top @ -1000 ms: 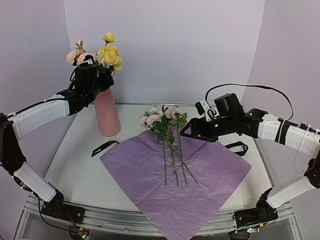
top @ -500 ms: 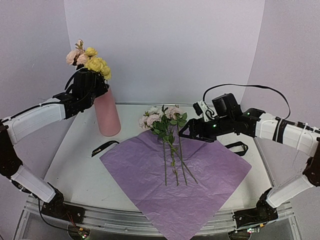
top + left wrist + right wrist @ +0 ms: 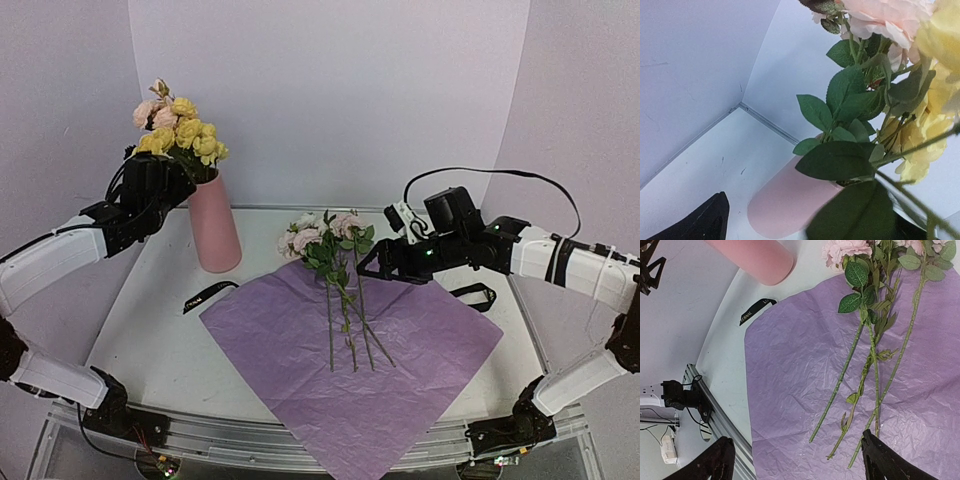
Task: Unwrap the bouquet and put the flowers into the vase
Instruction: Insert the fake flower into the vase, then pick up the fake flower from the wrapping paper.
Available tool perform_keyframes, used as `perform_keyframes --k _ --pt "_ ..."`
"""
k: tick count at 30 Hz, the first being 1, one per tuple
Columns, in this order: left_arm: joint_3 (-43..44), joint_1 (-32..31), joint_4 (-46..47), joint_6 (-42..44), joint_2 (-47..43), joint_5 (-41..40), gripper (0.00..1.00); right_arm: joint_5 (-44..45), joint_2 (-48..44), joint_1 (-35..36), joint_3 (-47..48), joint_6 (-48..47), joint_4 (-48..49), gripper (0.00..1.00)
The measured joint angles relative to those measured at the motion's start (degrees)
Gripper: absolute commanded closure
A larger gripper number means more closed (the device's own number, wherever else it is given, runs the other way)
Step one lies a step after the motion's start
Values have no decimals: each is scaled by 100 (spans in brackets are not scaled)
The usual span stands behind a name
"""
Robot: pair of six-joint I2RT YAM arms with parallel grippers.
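**Table stock: bouquet unwrapped, flowers split between sheet and vase**

1. Paper sheet [image 3: 350, 360]: crinkled lilac, spread flat at the near middle of the white table [image 3: 140, 330], one corner hanging over the near edge.

2. Flowers on the sheet [image 3: 340, 290]: a few long green stems lying side by side, cut ends toward the near edge. The pink and cream heads point away and rest just past the sheet's far corner, on the table top. Nothing is gripping them.

3. Black ribbon [image 3: 208, 295]: loose on the table, just beside the sheet's left corner. A second ribbon [image 3: 475, 293] lies at the sheet's right side, under the right arm.

4. Right gripper [image 3: 368, 262]: held above the table, just right of the leafy upper stems. Its fingers are spread wide with nothing between them. Its wrist camera looks straight down on the stems, which lie between the two fingertips but well below them.

5. Vase [image 3: 213, 225]: tall matte pink, upright at the far left of the table, a small gap from the sheet.

6. Flowers in the vase [image 3: 185, 130]: yellow and pale pink heads with green leaves, stems down in the mouth, leaning slightly left.

7. Left gripper [image 3: 160, 175]: raised at the vase mouth, close against the foliage. Its fingers stand apart and are not clamped on the stems.
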Motion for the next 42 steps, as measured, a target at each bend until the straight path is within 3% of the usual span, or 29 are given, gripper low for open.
perform_keyframes --k 18,26,35,42 --pt "-1508 0 -696 -987 -1341 928 8 -105 -58 0 -16 -103 1 11" --pt "-1766 -8 -929 -985 -1610 2022 11 -80 -157 0 -106 -58 -1 12" --pt "-2202 -1266 -801 -1366 -1415 2360 11 63 -87 0 -230 141 5 19" --pt "-2211 -2261 -301 -1633 -701 2277 11 362 650 0 -382 83 -74 41"
